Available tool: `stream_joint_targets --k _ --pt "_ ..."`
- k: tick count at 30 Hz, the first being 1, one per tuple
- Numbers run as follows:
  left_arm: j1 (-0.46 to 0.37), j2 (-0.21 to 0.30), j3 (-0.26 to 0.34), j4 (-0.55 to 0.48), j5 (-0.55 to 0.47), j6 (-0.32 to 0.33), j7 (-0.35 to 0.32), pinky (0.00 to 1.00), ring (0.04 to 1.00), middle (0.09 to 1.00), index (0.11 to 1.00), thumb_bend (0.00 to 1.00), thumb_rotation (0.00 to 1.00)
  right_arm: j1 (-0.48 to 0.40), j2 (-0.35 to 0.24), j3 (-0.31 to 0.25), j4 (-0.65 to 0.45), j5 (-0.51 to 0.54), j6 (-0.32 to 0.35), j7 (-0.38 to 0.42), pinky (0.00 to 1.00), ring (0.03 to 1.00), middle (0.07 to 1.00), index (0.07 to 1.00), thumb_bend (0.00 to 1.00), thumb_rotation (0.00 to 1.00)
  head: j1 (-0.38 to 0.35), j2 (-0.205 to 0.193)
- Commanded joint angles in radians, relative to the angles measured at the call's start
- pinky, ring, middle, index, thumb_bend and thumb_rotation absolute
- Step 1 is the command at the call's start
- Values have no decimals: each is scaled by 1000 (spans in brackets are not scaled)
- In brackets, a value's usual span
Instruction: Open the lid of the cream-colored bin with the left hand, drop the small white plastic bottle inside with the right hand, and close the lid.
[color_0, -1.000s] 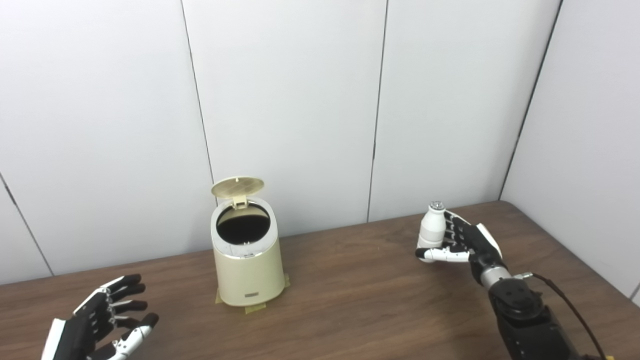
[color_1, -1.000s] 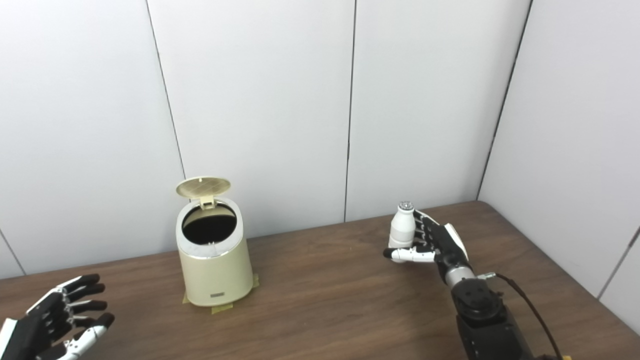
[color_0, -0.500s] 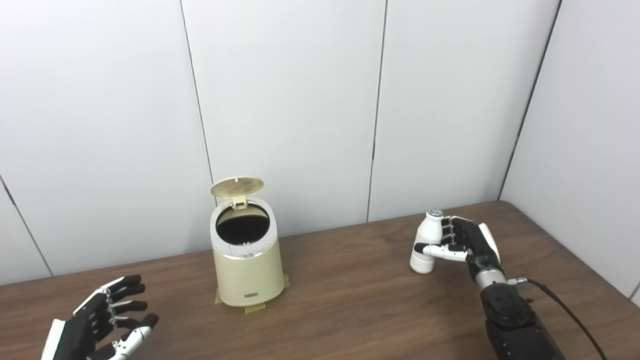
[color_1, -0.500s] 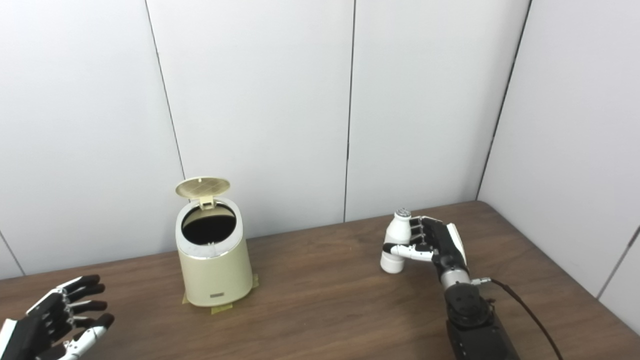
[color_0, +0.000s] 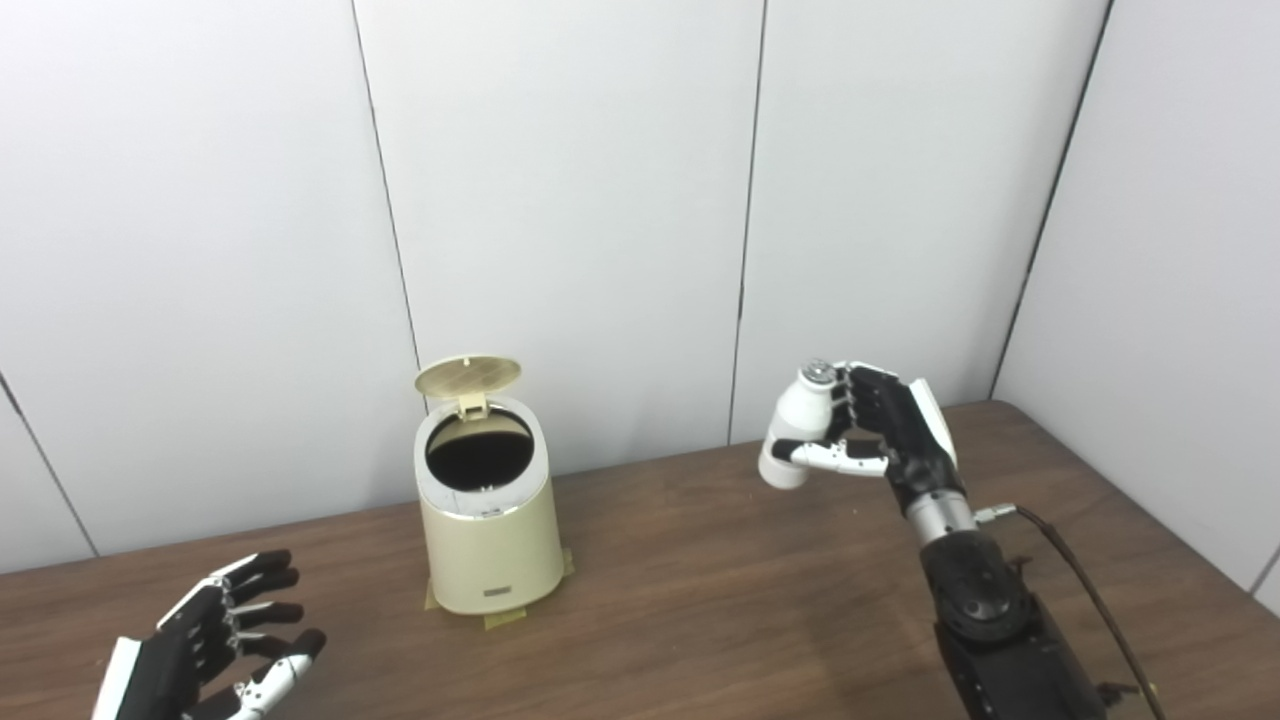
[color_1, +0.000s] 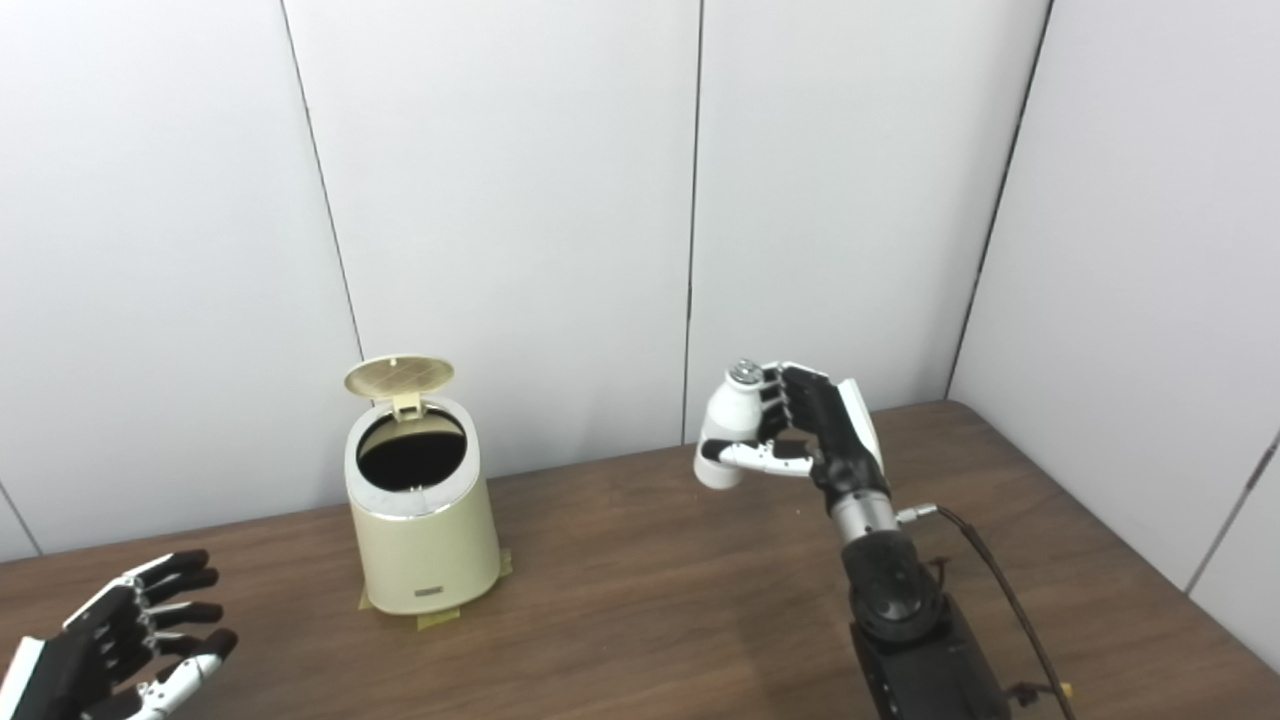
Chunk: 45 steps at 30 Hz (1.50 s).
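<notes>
bin (color_0: 489, 530): on the table, taped at its base so it stays put
lid (color_0: 468, 374): tipped up, mouth clear for the drop
right hand (color_0: 880, 430): fingers wrapped around the bottle (color_0: 796, 438), raised above the table, well right of the bin
left hand (color_0: 215, 645): fingers spread, empty, parked low and clear

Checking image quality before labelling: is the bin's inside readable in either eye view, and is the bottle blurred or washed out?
Left eye view: the bin mouth is a dark, unreadable hollow; the bottle in the right hand is sharp but bright, with little surface detail. Right eye view: same dark bin interior, and a soft shadow on the table under the arm.
</notes>
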Motion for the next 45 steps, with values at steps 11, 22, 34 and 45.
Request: stream_joint_targets --k 11,22,34,45 --pt "-42 -23 -28 36 37 -76 23 614 650 720 761 612 0 -235 41 115 -130 -64 134 108 334 399 491 529 515 0 134 -15" --pt "-43 -78 -50 82 51 -105 38 549 636 719 757 677 59 -323 120 178 -76 -75 136 149 313 387 488 534 514 0 275 -15" --pt "-50 -101 -68 86 65 -99 49 582 656 730 760 683 77 -362 193 221 36 -83 105 161 329 396 473 530 516 0 320 -7" --pt "-55 -113 -74 83 59 -85 48 586 658 731 754 681 70 -367 213 245 85 -105 97 171 338 401 485 524 516 0 330 2"
